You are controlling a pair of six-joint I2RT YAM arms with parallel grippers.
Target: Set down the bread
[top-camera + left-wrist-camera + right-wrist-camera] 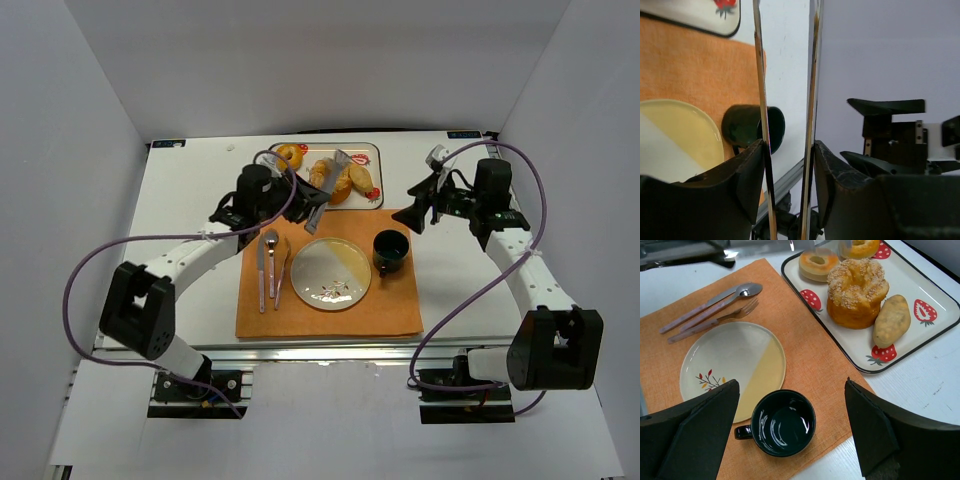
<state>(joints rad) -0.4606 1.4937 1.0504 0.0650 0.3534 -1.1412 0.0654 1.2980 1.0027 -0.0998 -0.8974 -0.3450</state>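
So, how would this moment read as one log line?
left gripper: partly open, holding tongs | right gripper: open | bread: lying on tray, not gripped

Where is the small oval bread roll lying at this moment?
In the right wrist view the bread lies on the strawberry tray, at its right end, beside the large sugared pastry, not yet on the plate.

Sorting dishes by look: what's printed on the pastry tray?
The tray shows red strawberries on white, dark rim; clearest in right wrist view.
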